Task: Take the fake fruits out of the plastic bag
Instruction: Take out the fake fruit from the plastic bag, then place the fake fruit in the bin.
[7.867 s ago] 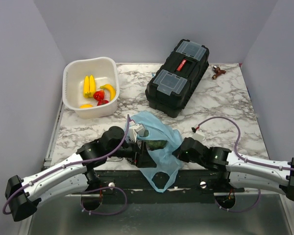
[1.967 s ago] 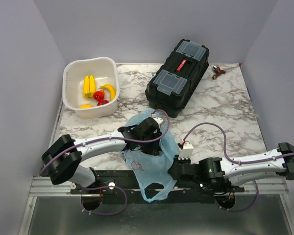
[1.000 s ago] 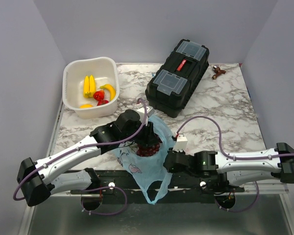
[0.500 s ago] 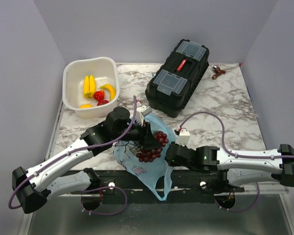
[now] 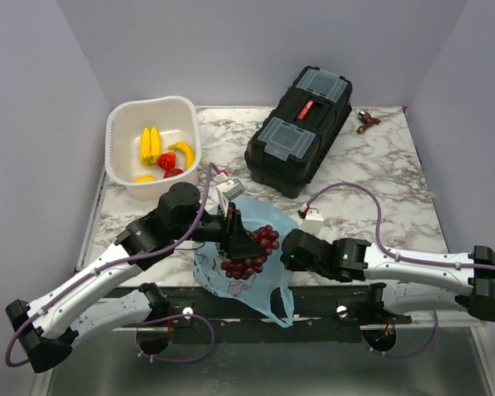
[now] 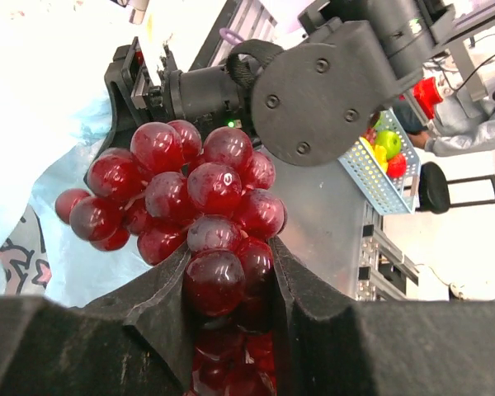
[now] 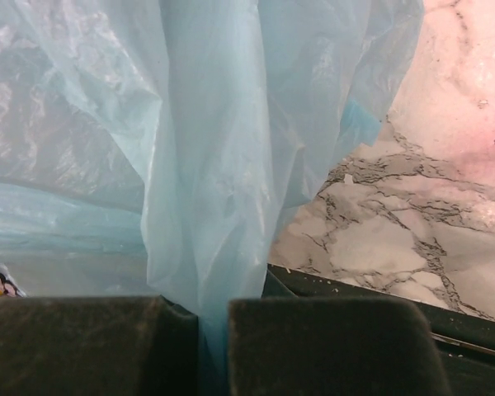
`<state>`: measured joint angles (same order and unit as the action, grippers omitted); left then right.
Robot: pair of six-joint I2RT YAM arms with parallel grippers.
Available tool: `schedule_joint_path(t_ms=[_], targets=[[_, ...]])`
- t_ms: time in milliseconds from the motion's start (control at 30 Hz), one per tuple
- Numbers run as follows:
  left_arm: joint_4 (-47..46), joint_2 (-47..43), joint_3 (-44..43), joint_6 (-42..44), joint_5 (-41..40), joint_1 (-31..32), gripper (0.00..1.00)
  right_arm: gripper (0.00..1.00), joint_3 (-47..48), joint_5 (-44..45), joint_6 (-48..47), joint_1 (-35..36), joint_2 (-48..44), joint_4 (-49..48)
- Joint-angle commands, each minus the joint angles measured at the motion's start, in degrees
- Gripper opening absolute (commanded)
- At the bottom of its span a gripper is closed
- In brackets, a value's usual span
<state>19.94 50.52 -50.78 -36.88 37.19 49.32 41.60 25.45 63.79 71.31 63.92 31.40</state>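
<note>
Left gripper (image 6: pixel 228 272) first: I am clamping its two black fingers (image 6: pixel 140 305) around one end of the grapes (image 6: pixel 190 198), a glossy dark red bunch. Most of the bunch is sticking out beyond the fingertips. I am holding it over the bag (image 5: pixel 260 280), outside the plastic rather than in it. Judging by that, I am partway through lifting this fruit away.

Beneath the grapes, the bag is lying crumpled at the near edge of the table (image 5: pixel 379 181). It is light blue and see-through, with one part drooping over the edge. I cannot tell whether any fruit is hiding inside.

Right gripper (image 7: pixel 213 318) next: I am pinching it fully closed on a fold of the bag. Its wrist view is showing the thin plastic gathering and running down between the two pads (image 7: pixel 82 338). I judge I am pinning the bag there so that it is not riding up with the grapes.

Across the rest of the table, left to right: a white basin (image 5: pixel 111 140) is sitting at the far left corner. It is holding a banana (image 5: pixel 183 151), red fruit (image 5: pixel 167 160), an orange fruit (image 5: pixel 145 178) and two yellow sticks (image 5: pixel 151 144). That is probably where the grapes are going. A black toolbox (image 5: pixel 301 128) is sitting at the far centre, well apart from both grippers.
</note>
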Motion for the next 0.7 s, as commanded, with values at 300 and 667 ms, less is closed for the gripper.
schedule_joint_path(t_ms=[300,667], targets=[[18.6,-9.2,-14.6,2.3,-19.8,-6.8,0.00,0.01,-3.9,-1.5,1.3,-1.0,-5.0,1.1],[29.4,-7.8,-20.4,2.5,-52.8,-15.1,0.00,0.01,-5.2,-1.9,1.0,-1.0,-6.2,0.3]])
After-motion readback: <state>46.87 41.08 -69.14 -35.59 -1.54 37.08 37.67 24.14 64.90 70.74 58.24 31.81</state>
